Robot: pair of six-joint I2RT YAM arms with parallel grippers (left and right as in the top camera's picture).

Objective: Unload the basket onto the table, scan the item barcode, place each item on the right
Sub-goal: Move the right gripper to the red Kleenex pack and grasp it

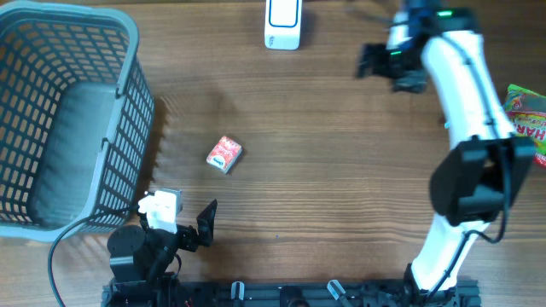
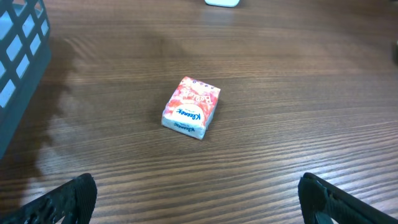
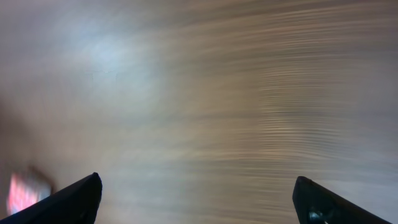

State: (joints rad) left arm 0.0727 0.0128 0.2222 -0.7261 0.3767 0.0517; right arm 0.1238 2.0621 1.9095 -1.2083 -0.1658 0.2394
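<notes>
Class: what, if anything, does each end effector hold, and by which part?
Nothing is held: left end effector and right end effector are open, empty; tissue pack lies free.

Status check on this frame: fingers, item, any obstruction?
Left gripper open, empty. Right gripper open, empty. Tissue pack flat on table, untouched, apart from scanner. Nothing blocking it.

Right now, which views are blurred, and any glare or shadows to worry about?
Right wrist: motion-smeared, brown wooden table grain streaked, pale glare upper left; left wrist: sharp, small pink-and-white tissue pack lettering legible, grey slatted plastic basket casting a soft shadow; overhead: sharp except for the motion-blurred right arm, evenly lit.
</notes>
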